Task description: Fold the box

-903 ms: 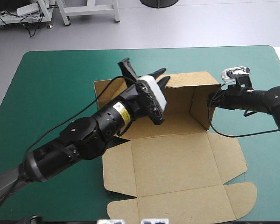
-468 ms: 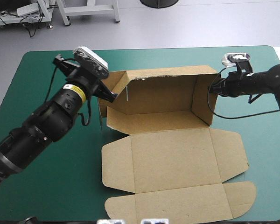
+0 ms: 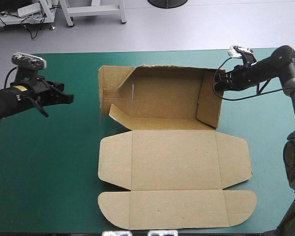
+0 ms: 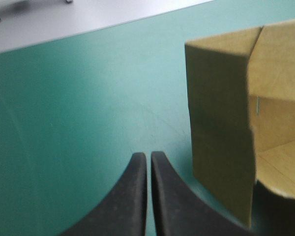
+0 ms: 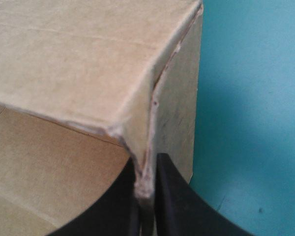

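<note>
Brown cardboard box (image 3: 174,162), a cut sheet of board half set up, lies at the middle of the table's teal-green cover (image 3: 54,167). Its back wall and both end walls stand raised on the far side. The wide lid with its rounded flaps lies flat toward the near edge.

The right gripper (image 3: 218,81), two black fin-shaped fingers, is clamped on the top of the right end wall near its far corner, with the board pinched between the fingertips. The left gripper (image 3: 65,98) hangs above the cover, well to the left of the box. It touches nothing, and its fingers are pressed together into one point.

From above, the right fingertips show against the wall. The left wrist view catches the box's left end wall and part of its inside, and the right wrist view only the gripped corner. Inside the raised walls the floor shows as bare board.
</note>
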